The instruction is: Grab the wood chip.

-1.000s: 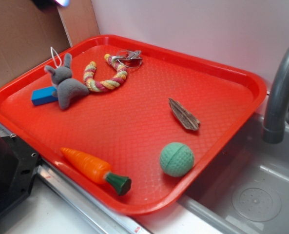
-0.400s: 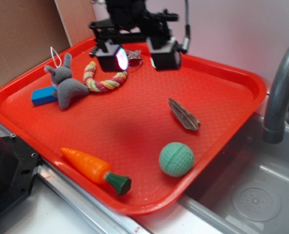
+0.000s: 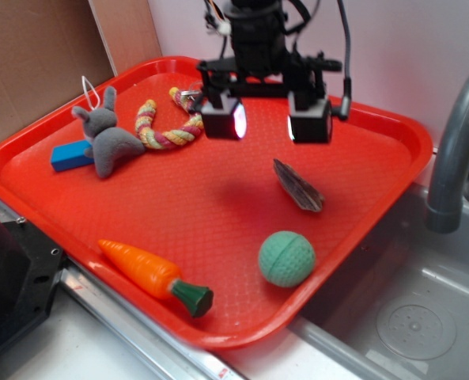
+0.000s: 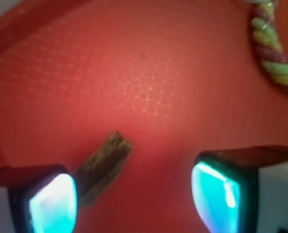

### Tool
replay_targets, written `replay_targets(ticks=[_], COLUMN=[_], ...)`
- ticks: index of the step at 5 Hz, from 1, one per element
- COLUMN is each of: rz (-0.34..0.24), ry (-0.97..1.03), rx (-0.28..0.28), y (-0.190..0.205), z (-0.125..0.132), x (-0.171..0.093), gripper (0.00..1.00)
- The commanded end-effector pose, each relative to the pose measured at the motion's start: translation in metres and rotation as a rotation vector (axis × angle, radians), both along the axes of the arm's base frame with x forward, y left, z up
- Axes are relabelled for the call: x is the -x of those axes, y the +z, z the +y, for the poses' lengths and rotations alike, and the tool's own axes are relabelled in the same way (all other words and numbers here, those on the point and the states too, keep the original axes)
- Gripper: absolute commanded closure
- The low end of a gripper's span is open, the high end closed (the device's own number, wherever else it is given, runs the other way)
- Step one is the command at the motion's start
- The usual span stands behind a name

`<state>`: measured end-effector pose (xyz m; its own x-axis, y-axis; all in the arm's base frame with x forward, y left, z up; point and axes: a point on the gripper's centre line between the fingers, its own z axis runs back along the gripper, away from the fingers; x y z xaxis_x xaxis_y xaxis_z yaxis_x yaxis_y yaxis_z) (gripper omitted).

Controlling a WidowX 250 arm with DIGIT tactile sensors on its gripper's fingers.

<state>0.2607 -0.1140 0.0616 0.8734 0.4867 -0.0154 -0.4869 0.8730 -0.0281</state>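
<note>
Right of centre on the red tray (image 3: 361, 127), the wood chip (image 3: 298, 186) lies flat: probably light, stiff, thin. The gripper (image 3: 267, 120), spread wide above, should pinch across its narrow middle.

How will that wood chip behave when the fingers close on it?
The wood chip looks thin and flat on the red tray, so it is probably light and may slide rather than lift. Its grain streaks suggest that it is stiff, perhaps brittle at the pointed ends. The gripper is open.

Exterior looks down obliquely; wrist, probably straight down, shares tray (image 3: 392, 158).
</note>
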Motion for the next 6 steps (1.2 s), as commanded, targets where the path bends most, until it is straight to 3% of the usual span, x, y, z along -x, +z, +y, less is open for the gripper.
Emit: replay_targets(ticks=[1, 2, 3, 4, 5, 6], rz=[0.011, 0.048, 0.039, 0.036, -0.014, -0.187], ry=[0.009, -0.031, -0.051, -0.108, -0.293, -0.528], rx=[0.062, 0.083, 0.088, 0.080, 0.068, 0.049], y=[-0.017, -0.035, -0.038, -0.029, 0.012, 0.063], z=[-0.003, -0.009, -0.013, -0.014, -0.002, 0.032], x=[-0.010, -0.012, -0.014, -0.016, -0.013, 0.011], gripper=[0.00, 0.00, 1.00, 1.00, 1.00, 1.00])
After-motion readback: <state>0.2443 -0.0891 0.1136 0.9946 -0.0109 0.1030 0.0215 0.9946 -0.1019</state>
